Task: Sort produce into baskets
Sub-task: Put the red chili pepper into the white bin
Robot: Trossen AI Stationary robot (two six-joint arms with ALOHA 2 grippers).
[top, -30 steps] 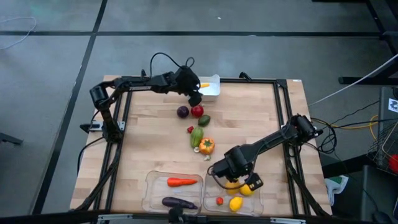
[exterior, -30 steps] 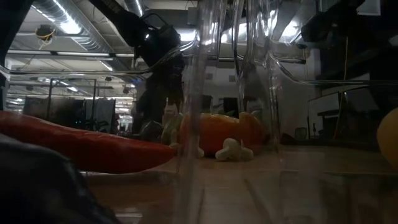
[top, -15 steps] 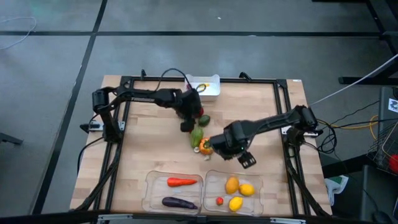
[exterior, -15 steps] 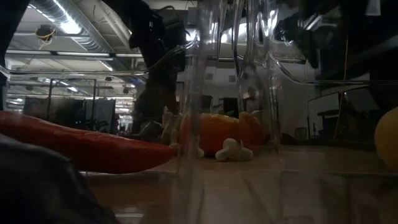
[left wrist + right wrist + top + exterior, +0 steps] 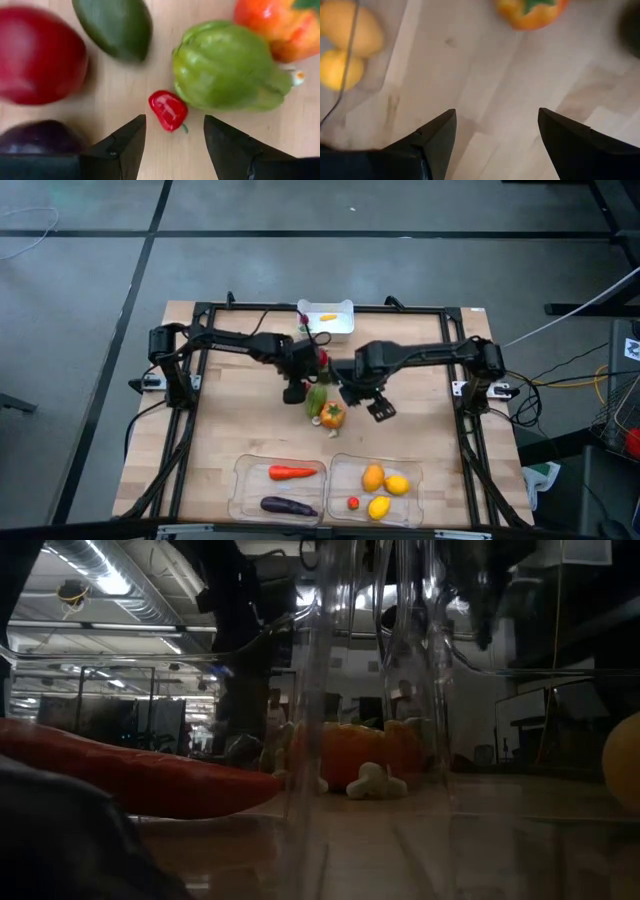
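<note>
My left gripper [image 5: 303, 383] hangs open over the loose produce in the middle of the table. In the left wrist view its fingers [image 5: 175, 131] stand on either side of a tiny red pepper [image 5: 169, 110], just short of it. Around that lie a red apple [image 5: 40, 55], a dark green fruit [image 5: 115, 25], a green pepper [image 5: 225, 65], an orange pepper [image 5: 280, 25] and a purple piece [image 5: 40, 137]. My right gripper [image 5: 358, 390] is open and empty [image 5: 495, 120], just right of the green pepper [image 5: 317, 398] and orange pepper [image 5: 332, 415].
The left clear tray [image 5: 243, 490] holds a carrot [image 5: 292, 473] and an eggplant [image 5: 288, 505]. The right clear tray [image 5: 415, 495] holds an orange fruit [image 5: 372, 477], two lemons [image 5: 397, 484] and a small red piece [image 5: 353, 502]. The white bin [image 5: 340, 325] at the far edge holds a yellow piece [image 5: 327, 317].
My left gripper has gone from the white bin toward the near edge, down over the loose produce. My right gripper has left the right tray and gone toward the far edge to the table's middle, beside the peppers. The orange fruit stays in the right tray.
</note>
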